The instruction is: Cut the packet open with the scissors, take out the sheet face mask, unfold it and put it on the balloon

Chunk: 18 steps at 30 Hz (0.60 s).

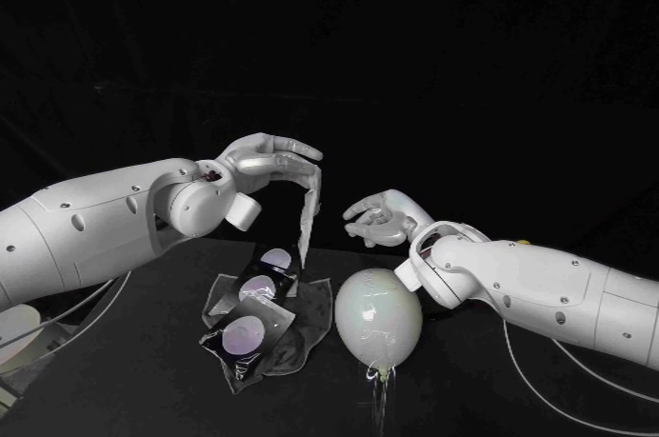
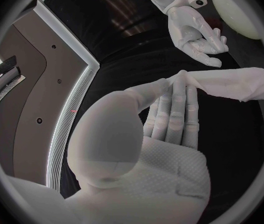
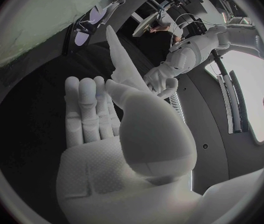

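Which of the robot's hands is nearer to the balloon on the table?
Right. The right hand hovers close by the balloon, holding nothing. The left hand is farther off, raised over the packet and gripping the sheet mask.

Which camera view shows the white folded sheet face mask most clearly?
The head view: the white folded sheet face mask hangs at full length from the left hand. The left wrist view shows its pinched end close up; the right wrist view shows a pale strip beyond the right hand.
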Each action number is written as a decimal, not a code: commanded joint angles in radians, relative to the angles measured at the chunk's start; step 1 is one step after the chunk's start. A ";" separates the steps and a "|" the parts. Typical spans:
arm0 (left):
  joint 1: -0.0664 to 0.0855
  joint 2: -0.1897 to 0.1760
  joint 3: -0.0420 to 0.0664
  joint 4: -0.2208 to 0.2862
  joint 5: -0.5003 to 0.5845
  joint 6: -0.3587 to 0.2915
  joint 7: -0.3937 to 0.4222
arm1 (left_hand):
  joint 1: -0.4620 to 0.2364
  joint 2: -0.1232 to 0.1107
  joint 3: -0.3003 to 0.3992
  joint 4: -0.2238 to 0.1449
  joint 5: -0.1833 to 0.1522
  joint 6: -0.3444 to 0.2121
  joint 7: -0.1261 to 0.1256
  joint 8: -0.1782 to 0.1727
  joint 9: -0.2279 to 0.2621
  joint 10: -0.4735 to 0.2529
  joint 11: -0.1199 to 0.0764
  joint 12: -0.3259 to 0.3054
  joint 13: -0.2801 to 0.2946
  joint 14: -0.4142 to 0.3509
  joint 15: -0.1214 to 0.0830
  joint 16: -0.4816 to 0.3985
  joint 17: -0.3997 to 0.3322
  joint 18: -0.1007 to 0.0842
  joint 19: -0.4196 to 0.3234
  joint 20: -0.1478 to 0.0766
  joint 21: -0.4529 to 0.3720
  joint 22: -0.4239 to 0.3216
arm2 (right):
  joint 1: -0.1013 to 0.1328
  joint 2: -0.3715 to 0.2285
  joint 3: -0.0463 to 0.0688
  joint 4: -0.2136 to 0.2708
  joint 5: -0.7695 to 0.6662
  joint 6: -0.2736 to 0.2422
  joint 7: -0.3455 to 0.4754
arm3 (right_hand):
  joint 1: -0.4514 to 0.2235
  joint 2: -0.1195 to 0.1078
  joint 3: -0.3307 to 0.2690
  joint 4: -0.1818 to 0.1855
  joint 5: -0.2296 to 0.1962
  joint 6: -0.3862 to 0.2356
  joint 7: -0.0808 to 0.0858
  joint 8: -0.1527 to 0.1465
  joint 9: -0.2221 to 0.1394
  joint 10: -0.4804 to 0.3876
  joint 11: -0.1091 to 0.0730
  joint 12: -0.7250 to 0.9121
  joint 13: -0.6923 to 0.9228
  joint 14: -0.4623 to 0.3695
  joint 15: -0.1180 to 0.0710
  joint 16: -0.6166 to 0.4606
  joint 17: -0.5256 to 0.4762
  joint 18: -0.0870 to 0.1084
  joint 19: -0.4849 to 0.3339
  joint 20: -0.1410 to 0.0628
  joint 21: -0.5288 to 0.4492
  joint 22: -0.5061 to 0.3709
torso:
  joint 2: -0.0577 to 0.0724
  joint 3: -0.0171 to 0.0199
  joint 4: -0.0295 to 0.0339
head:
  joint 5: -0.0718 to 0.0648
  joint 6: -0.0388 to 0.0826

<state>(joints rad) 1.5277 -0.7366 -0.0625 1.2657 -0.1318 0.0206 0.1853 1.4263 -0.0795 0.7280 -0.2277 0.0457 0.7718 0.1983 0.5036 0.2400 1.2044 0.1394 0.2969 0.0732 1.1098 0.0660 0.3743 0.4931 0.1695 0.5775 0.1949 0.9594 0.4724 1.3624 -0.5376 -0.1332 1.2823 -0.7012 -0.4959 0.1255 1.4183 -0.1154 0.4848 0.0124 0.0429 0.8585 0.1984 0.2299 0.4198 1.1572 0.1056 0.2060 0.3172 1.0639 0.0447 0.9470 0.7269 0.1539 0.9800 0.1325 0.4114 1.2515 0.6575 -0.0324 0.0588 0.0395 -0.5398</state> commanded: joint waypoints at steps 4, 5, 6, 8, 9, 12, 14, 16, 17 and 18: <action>0.002 0.004 0.002 0.006 0.006 0.008 0.005 | 0.013 0.000 0.000 -0.002 0.003 0.004 0.002 -0.002 -0.001 0.029 -0.022 0.007 0.001 0.003 -0.008 0.005 0.001 0.015 0.001 -0.007 0.003 0.001 | 0.000 0.010 0.000 -0.011 -0.120 -0.028 0.033 | -0.013 -0.012 -0.019 -0.004 0.005 -0.019 0.000 -0.020 -0.012 0.007 0.005 0.033 0.015 0.001 0.000 0.026 0.006 0.013 -0.002 0.005 -0.009 -0.005 | 0.000 -0.0002 0.0004 | 0.002 -0.001; 0.002 0.004 0.002 0.007 0.006 0.008 0.005 | 0.013 -0.001 0.001 -0.003 0.003 0.005 0.002 -0.002 -0.002 0.031 -0.022 0.006 0.001 0.003 -0.008 0.006 0.002 0.014 0.001 -0.007 0.004 0.002 | 0.000 0.011 0.000 -0.012 -0.133 -0.039 0.037 | -0.013 -0.012 -0.021 -0.006 0.005 -0.017 -0.001 -0.021 -0.014 0.009 0.004 0.042 0.020 0.004 -0.001 0.032 0.008 0.015 0.001 0.005 -0.008 -0.005 | 0.000 -0.0002 0.0003 | 0.002 -0.001; 0.002 0.004 0.002 0.007 0.006 0.008 0.005 | 0.013 -0.001 0.001 -0.003 0.003 0.005 0.002 -0.002 -0.002 0.031 -0.022 0.006 0.001 0.003 -0.008 0.006 0.002 0.014 0.001 -0.007 0.004 0.002 | 0.000 0.012 0.000 -0.014 -0.145 -0.051 0.042 | -0.013 -0.012 -0.023 -0.007 0.006 -0.015 -0.003 -0.022 -0.015 0.012 0.002 0.051 0.025 0.008 -0.003 0.040 0.011 0.017 0.005 0.006 -0.007 -0.005 | 0.000 -0.0002 0.0003 | 0.002 -0.001; 0.002 0.003 0.002 0.007 0.006 0.008 0.004 | 0.013 -0.001 0.001 -0.003 0.003 0.005 0.002 -0.002 -0.002 0.031 -0.022 0.006 0.001 0.003 -0.008 0.006 0.002 0.014 0.001 -0.007 0.004 0.002 | 0.000 0.014 0.000 -0.015 -0.162 -0.076 0.053 | -0.011 -0.011 -0.026 -0.010 0.005 -0.007 -0.007 -0.023 -0.019 0.016 -0.002 0.078 0.041 0.021 -0.008 0.062 0.018 0.021 0.017 0.006 0.000 -0.002 | 0.001 -0.0005 0.0004 | 0.001 -0.001; 0.002 0.003 0.002 0.007 0.006 0.008 0.004 | 0.013 -0.001 0.001 -0.003 0.003 0.005 0.002 -0.002 -0.002 0.031 -0.022 0.006 0.001 0.003 -0.008 0.006 0.002 0.014 0.001 -0.007 0.004 0.002 | 0.000 0.014 0.000 -0.015 -0.167 -0.088 0.060 | -0.009 -0.009 -0.028 -0.013 0.005 0.003 -0.012 -0.024 -0.022 0.019 -0.005 0.108 0.059 0.050 -0.013 0.103 0.053 0.025 0.029 0.006 0.008 0.002 | 0.001 -0.0004 0.0004 | 0.001 -0.001; 0.002 0.003 0.002 0.008 0.006 0.009 0.003 | 0.013 -0.001 0.001 -0.003 0.003 0.005 0.002 -0.002 -0.002 0.031 -0.022 0.006 0.001 0.003 -0.008 0.006 0.002 0.014 0.001 -0.007 0.004 0.002 | 0.000 0.016 0.000 -0.013 -0.184 -0.156 0.100 | -0.011 -0.004 -0.023 -0.015 0.005 0.037 -0.026 -0.020 -0.030 0.021 -0.019 0.195 0.117 0.160 -0.025 0.248 0.205 0.028 0.066 -0.002 0.039 0.023 | 0.001 -0.0005 0.0002 | 0.000 -0.001; 0.002 0.004 0.002 0.009 0.006 0.010 0.003 | 0.013 -0.001 0.001 -0.003 0.003 0.005 0.002 -0.002 -0.002 0.031 -0.022 0.006 0.001 0.003 -0.008 0.006 0.002 0.014 0.001 -0.007 0.004 0.002 | 0.000 0.017 0.000 -0.013 -0.189 -0.186 0.120 | -0.011 -0.003 -0.018 -0.016 0.004 0.049 -0.029 -0.020 -0.034 0.016 -0.025 0.231 0.143 0.193 -0.028 0.292 0.255 0.028 0.076 -0.006 0.050 0.033 | 0.000 -0.0006 0.0003 | 0.001 -0.002; 0.002 0.005 0.002 0.010 0.006 0.012 0.002 | 0.013 -0.001 0.001 -0.003 0.003 0.005 0.002 -0.002 -0.002 0.031 -0.022 0.006 0.001 0.003 -0.008 0.006 0.002 0.014 0.001 -0.007 0.004 0.002 | 0.000 0.019 0.000 -0.015 -0.200 -0.212 0.138 | -0.011 -0.003 -0.012 -0.019 0.006 0.065 -0.036 -0.017 -0.036 0.022 -0.029 0.270 0.169 0.237 -0.033 0.345 0.323 0.015 0.126 -0.010 0.147 0.065 | 0.000 -0.0005 0.0006 | 0.001 -0.001; 0.002 0.005 0.002 0.011 0.006 0.013 0.002 | 0.013 -0.001 0.001 -0.003 0.003 0.005 0.002 -0.002 -0.002 0.031 -0.022 0.006 0.001 0.003 -0.008 0.006 0.002 0.014 0.001 -0.007 0.004 0.002 | 0.000 0.020 0.000 -0.015 -0.204 -0.220 0.143 | -0.013 -0.002 -0.007 -0.019 0.008 0.074 -0.042 -0.018 -0.040 0.022 -0.031 0.303 0.193 0.269 -0.038 0.383 0.370 0.005 0.162 -0.014 0.216 0.089 | 0.000 -0.0004 0.0007 | 0.001 -0.001; 0.002 0.005 0.002 0.013 0.006 0.014 0.002 | 0.013 -0.001 0.001 -0.003 0.003 0.005 0.002 -0.002 -0.002 0.031 -0.022 0.006 0.001 0.003 -0.008 0.006 0.002 0.014 0.001 -0.007 0.004 0.002 | 0.000 0.021 0.001 -0.015 -0.213 -0.230 0.150 | -0.013 -0.001 -0.003 -0.019 0.003 0.076 -0.041 -0.020 -0.042 0.021 -0.035 0.320 0.206 0.285 -0.038 0.403 0.399 -0.001 0.183 -0.016 0.259 0.103 | 0.000 -0.0003 0.0007 | 0.001 -0.001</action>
<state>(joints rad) 1.5278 -0.7339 -0.0627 1.2742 -0.1317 0.0219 0.1823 1.4318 -0.0818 0.7280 -0.2278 0.0456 0.7718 0.1982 0.5036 0.2400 1.2045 0.1391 0.2974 0.0732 1.1105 0.0658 0.3742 0.4942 0.1687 0.5775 0.1949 0.9594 0.4732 1.3624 -0.5190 -0.1333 1.2678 -0.8562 -0.6439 0.2082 1.4090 -0.1249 0.4778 -0.0070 0.0467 0.9308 0.1557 0.2125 0.3785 1.1809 0.0773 0.5184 0.5167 1.3434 0.0055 1.3410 1.1144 0.1705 1.1548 0.1178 0.6550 1.3062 0.6582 -0.0329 0.0591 0.0403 -0.5410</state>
